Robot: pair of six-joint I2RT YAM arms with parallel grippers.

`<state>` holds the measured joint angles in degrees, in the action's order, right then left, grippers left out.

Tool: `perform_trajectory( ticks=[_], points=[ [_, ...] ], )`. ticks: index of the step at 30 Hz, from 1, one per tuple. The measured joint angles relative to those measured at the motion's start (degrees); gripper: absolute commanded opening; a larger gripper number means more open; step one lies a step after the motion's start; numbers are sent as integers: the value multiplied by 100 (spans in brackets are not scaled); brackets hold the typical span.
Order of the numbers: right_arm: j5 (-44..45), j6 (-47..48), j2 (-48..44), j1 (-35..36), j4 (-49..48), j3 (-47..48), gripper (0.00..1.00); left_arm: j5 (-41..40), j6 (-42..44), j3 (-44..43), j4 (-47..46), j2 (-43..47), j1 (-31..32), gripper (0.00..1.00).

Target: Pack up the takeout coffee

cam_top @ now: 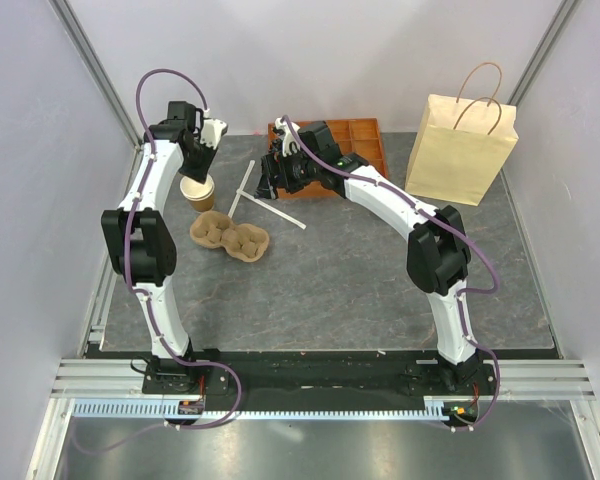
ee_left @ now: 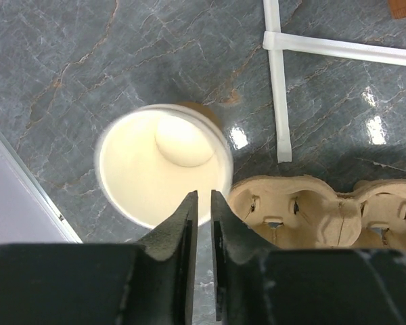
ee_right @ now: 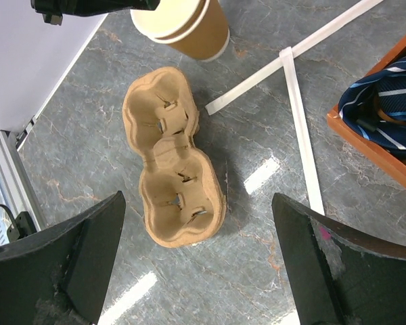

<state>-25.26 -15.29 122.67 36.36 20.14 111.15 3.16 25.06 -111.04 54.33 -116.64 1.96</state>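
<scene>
A brown paper cup [cam_top: 197, 192] with a cream inside and no lid stands at the far left of the table. It also shows in the left wrist view [ee_left: 164, 162] and the right wrist view [ee_right: 183, 24]. No cup with a black lid is in view. My left gripper [cam_top: 194, 166] hangs just above the cup's rim, and its jaws [ee_left: 204, 195] are shut on nothing. My right gripper [cam_top: 272, 182] is wide open and empty [ee_right: 197, 200] above the table, near the orange-brown tray. The paper bag [cam_top: 460, 145] stands upright at the far right.
The two-cup pulp carrier [cam_top: 230, 236] lies right beside the cup [ee_left: 325, 210]. Two long white strips [cam_top: 245, 190] lie crossed behind it [ee_right: 298, 128]. An orange-brown tray [cam_top: 365, 150] at the back holds a blue striped item [ee_right: 392, 88]. Purple walls close the sides.
</scene>
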Motion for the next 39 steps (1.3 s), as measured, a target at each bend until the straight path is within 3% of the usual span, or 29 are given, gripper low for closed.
perform_trajectory(
  ticks=[10,20,25,39],
  points=[
    [-17,0,-2,0,-2,0,98,81,0,39,2,-122,-42,32],
    [-17,-2,-2,0,-4,0,98,317,2,258,0,-116,-48,31],
    [-15,-85,0,0,-103,0,98,352,4,267,-2,-116,-46,24],
    [-37,-282,35,0,-306,15,98,367,4,267,-2,-114,-48,28]
  ],
)
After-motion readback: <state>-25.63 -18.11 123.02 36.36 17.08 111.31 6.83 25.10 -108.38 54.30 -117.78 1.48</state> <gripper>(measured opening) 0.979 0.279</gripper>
